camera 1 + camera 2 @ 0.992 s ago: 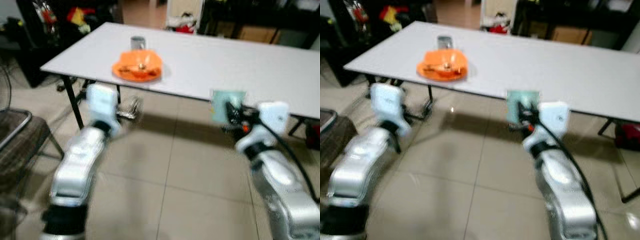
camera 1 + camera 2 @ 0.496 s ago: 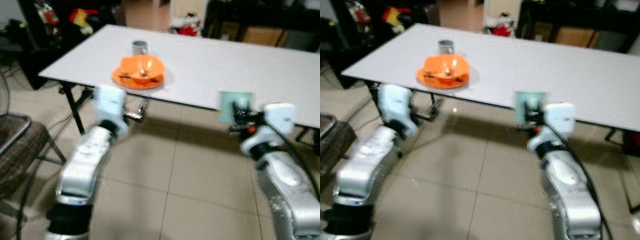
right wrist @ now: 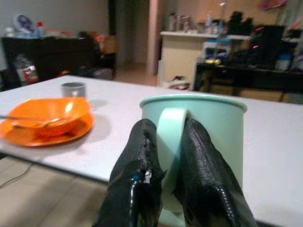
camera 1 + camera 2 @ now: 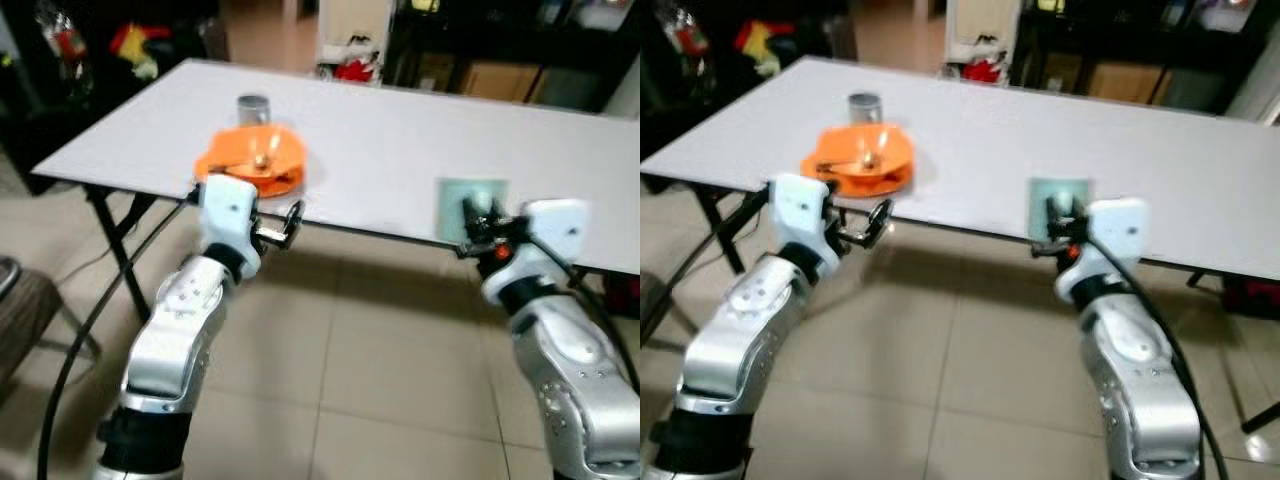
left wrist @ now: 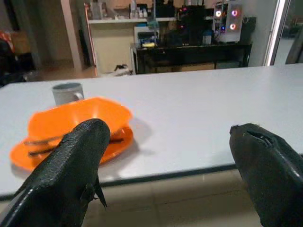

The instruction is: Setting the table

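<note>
Right wrist view showed the right claw (image 3: 163, 156) pinched shut on the handle of a pale green mug (image 3: 199, 137), one black finger on each side of the loop, so the mug rode upright with its mouth level; that hold probably kept it from tipping while it was carried. In the head views the mug (image 4: 472, 207) sat in front of the claw at the near edge of the white tabletop (image 4: 400, 130), held well above the surface.

The left claw (image 4: 285, 222) hung just short of the same near edge, its two fingers spread wide and holding nothing. Ahead of it and slightly to its left lay an orange plate (image 5: 71, 146) with an orange bowl (image 5: 78, 120) on it, a spoon (image 3: 28, 120) resting in the bowl, and a small grey cup (image 5: 66, 92) just beyond them. To the right claw these lay well off to its left, on the far side of a bare stretch of tabletop.

Judged from this layout, one place was already laid, and the mug was likely held high and forward so it could be set down on the bare stretch ahead of the right claw.
</note>
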Tool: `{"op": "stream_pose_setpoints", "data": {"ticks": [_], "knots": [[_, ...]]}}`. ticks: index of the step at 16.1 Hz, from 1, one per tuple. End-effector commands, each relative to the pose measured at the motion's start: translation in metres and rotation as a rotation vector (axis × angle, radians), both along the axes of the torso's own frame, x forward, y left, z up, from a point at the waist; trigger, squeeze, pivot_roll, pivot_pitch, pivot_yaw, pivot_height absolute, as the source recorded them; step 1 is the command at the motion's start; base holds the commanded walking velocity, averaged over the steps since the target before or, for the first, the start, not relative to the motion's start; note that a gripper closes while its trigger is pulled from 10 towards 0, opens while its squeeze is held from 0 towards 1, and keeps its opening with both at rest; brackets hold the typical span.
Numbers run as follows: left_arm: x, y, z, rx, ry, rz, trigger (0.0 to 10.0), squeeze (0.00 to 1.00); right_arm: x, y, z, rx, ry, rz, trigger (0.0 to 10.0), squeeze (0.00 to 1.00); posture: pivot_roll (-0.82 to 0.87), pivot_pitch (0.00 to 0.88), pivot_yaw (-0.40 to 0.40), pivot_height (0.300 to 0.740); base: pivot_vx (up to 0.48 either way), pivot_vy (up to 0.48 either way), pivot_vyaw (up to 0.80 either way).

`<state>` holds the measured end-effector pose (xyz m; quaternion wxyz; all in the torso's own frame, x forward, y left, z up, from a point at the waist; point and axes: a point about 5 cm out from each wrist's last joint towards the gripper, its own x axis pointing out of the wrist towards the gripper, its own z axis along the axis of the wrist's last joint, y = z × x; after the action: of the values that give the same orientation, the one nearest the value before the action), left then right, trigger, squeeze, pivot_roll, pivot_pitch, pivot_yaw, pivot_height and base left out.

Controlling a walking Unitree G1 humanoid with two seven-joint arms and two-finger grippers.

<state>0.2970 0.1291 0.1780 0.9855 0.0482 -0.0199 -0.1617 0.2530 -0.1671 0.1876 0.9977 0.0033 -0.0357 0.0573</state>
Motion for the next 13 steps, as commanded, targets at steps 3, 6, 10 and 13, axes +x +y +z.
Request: {"op": "stream_pose_setpoints", "data": {"ticks": [3,6,10,13], "knots": [[0.000,0.014,0.002,0.015,-0.007,0.051,10.0,0.00,0.000,0.006,0.002,-0.002,-0.005,0.021,10.0,0.00,0.03,0.000,-0.043,0.740,0.312,0.000,0.00],[0.000,0.014,-0.001,0.036,0.007,0.040,10.0,0.00,-0.001,0.005,-0.001,0.005,0.001,0.003,10.0,0.00,0.04,0.000,-0.031,0.740,0.307,0.000,0.00],[-0.002,0.015,0.000,0.042,0.004,0.045,10.0,0.00,-0.001,0.010,-0.007,-0.027,-0.005,0.033,10.0,0.00,0.05,0.000,-0.038,0.740,0.301,0.000,0.00],[-0.003,0.013,0.000,0.047,0.003,0.036,10.0,0.00,0.001,0.003,-0.016,-0.027,0.010,-0.022,10.0,0.00,0.06,0.000,-0.035,0.740,0.300,0.000,-0.14]]}}
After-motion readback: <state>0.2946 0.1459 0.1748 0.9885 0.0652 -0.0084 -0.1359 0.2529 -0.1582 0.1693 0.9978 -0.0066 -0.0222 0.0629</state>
